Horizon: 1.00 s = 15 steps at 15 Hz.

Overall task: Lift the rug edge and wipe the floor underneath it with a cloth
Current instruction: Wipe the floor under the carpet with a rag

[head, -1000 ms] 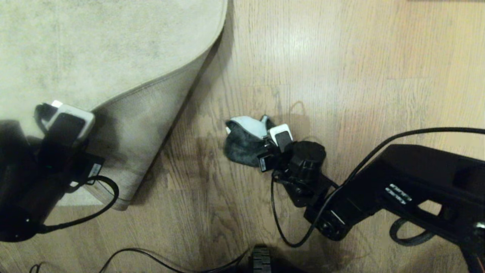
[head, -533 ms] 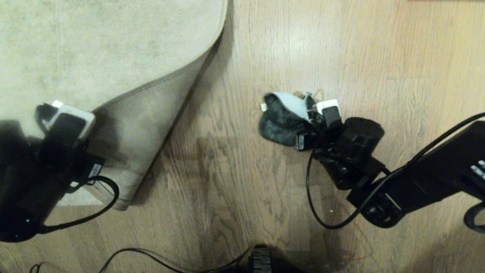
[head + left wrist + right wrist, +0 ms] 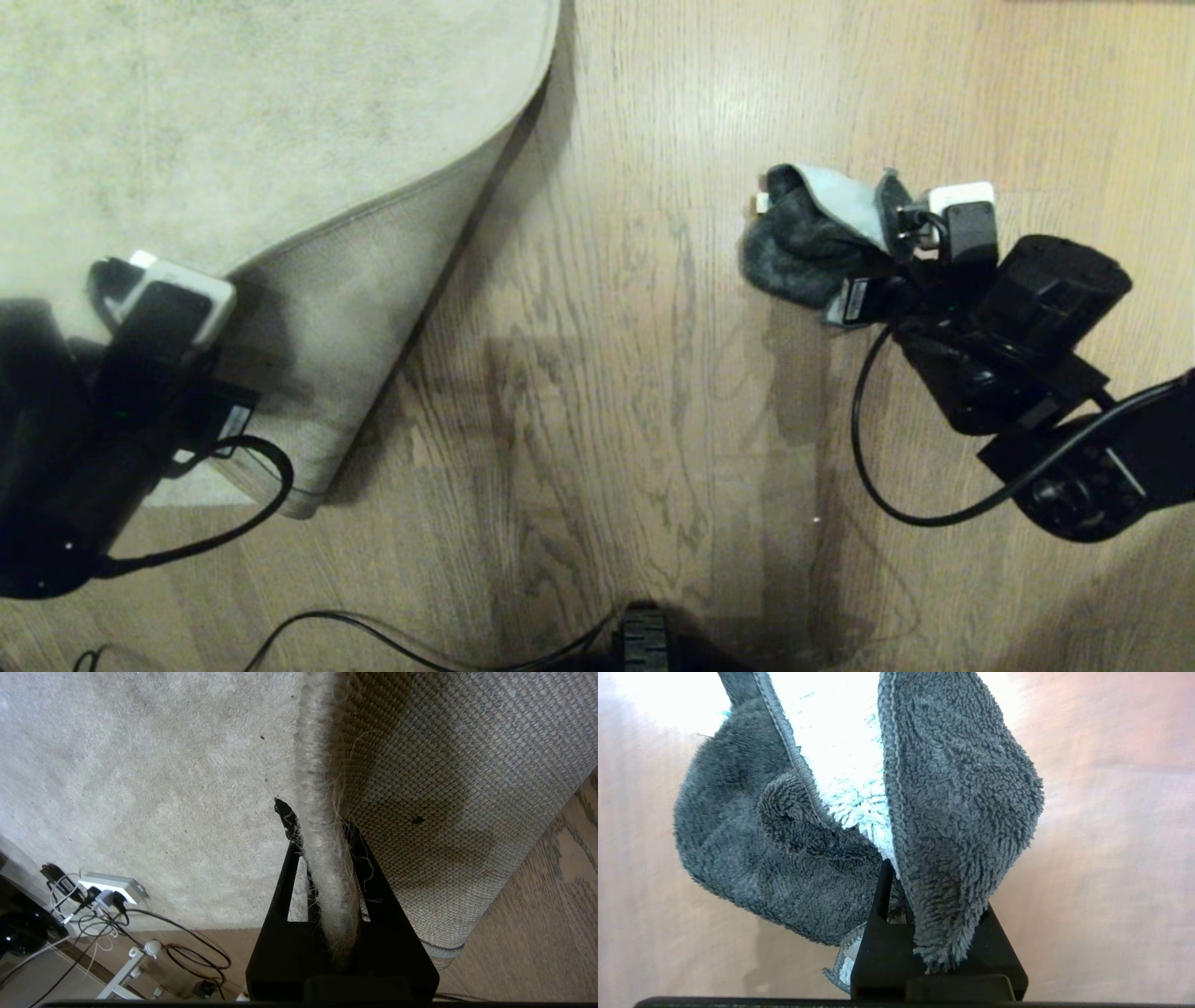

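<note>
Meanwhile, on the left of the head view, nothing has shifted: the left gripper (image 3: 140, 271) holds the same pose it had a second ago, its black fingers (image 3: 373, 868) pinched tight on the fuzzy edge of the rug (image 3: 233, 121). That corner is peeled up and folded over, so the woven greyish backing (image 3: 458, 779) faces outward and curls down to the floor (image 3: 597, 392). In the left wrist view a white power strip (image 3: 112, 887) with tangled cables lies on the rug, near its edge (no bins, trays or other containers show in any view). Across the middle, the wood planks lie bare, with a slight sheen and dark grain streaks. On the right is the change: the right gripper (image 3: 896, 257) has swept away from the rug, carrying the cloth (image 3: 803, 238) from near the centre of the floor, close to the raised corner, out to the upper right, well apart from the rug now. Its jaws are clamped narrow on a fold of the cloth, dark grey pile bunched to either side of a pale grey-blue strip (image 3: 840, 746), and the rag's free end trails toward the rug side. Whether the cloth presses the floor or rides just above it cannot be told.
</note>
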Available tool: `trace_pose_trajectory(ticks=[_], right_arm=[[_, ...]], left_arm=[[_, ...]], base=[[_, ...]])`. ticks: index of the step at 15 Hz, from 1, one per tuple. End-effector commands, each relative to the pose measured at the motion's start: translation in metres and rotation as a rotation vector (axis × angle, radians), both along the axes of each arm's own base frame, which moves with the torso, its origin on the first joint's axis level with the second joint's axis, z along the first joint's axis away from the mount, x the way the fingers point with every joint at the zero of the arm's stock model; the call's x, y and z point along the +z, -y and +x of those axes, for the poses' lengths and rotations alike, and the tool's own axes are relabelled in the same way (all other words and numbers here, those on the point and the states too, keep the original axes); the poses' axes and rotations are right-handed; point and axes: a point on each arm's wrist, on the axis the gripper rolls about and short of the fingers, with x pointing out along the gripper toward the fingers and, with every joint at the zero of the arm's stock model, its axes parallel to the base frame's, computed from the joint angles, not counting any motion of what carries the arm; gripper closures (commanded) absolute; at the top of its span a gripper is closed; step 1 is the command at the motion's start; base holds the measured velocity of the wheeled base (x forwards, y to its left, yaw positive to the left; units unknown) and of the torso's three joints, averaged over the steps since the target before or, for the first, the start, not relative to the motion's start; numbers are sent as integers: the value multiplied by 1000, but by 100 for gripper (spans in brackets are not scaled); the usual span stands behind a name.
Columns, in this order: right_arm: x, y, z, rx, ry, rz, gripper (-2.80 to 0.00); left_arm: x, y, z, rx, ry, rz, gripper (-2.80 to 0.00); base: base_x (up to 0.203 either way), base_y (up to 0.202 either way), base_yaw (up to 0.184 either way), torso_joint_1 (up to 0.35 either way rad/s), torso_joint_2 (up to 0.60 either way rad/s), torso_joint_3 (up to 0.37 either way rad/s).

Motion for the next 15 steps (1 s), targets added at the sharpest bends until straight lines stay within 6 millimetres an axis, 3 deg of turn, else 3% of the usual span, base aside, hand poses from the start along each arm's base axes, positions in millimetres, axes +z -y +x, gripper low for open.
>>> trace_pose_trajectory(ticks=[1, 6, 9, 11, 15], right_arm=[[18, 24, -7, -66, 56, 18, 0], [30, 91, -25, -271, 84, 18, 0], [29, 132, -55, -419, 72, 10, 0], [25, 140, -76, -456, 56, 6, 0], [10, 138, -126, -464, 19, 2, 0]], left_arm=[[0, 0, 0, 4, 1, 2, 0], [0, 0, 0, 4, -1, 4, 0], [-1, 0, 1, 4, -3, 4, 0], [-1, 0, 1, 4, -4, 3, 0], [-2, 0, 2, 4, -5, 2, 0]], base=[[0, 0, 0, 0, 0, 0], [0, 0, 0, 0, 0, 0], [0, 0, 0, 0, 0, 0], [0, 0, 0, 0, 0, 0], [0, 0, 0, 0, 0, 0]])
